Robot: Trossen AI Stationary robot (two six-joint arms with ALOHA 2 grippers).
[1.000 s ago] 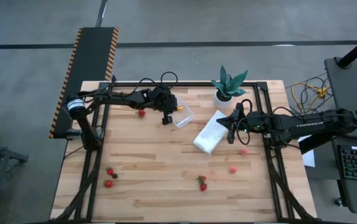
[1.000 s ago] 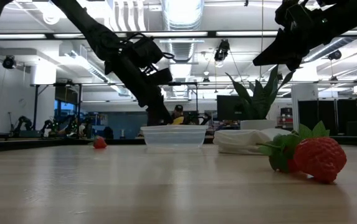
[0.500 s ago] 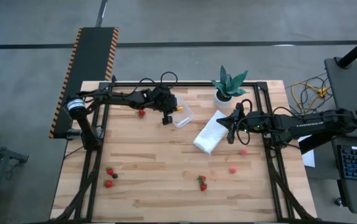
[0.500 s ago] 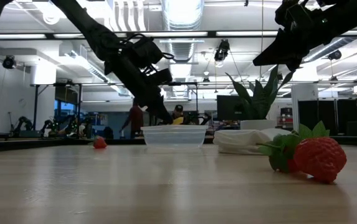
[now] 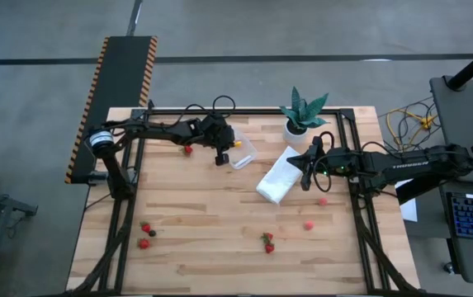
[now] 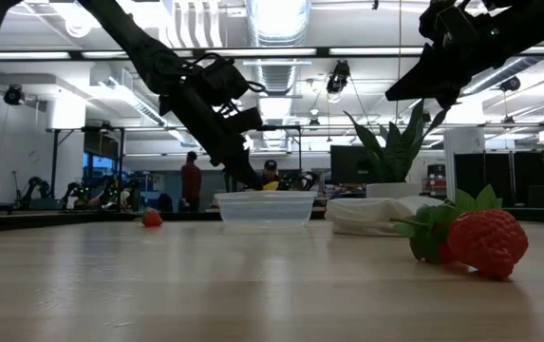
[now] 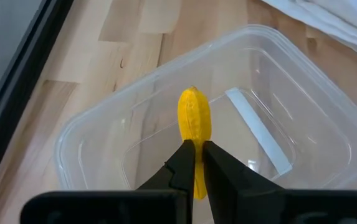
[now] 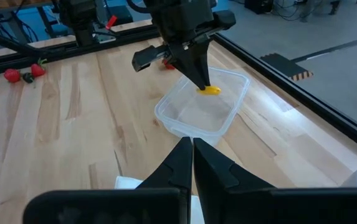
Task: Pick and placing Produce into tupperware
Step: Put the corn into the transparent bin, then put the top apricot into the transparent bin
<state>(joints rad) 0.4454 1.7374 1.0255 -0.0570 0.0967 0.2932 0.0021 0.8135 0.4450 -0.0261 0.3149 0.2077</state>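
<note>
Looking straight down, we see a wooden counter point(image 5: 219, 223) with two dark arms reaching in from opposite sides. Our left tool point(image 7: 197, 163) hangs over the clear tupperware point(image 7: 303, 112), which sits near the far edge of the counter, a little left of its middle. The left tool's two fingers are pinched tight on a small yellow piece point(image 7: 194, 118), held over the tub's interior; we cannot tell whether it touches the tub floor. Our right tool point(image 8: 192, 152) hovers above the folded white cloth point(image 5: 279, 176), just right of the tub, its fingers pressed together with nothing between them. A green potted plant point(image 5: 301, 114) stands near the far edge, beside the cloth. Red strawberry pieces lie scattered on the counter: one point(image 5: 187, 150) close to the tub on its left, a cluster point(image 5: 144, 234) near the front left corner, a pair point(image 5: 267, 242) near the front edge at the middle, and two pinker pieces point(image 5: 315, 213) towards the right edge. In the level view a large strawberry point(image 6: 476, 239) with green leaves lies close to the camera, and a person point(image 6: 191, 180) stands far back in the room.
</note>
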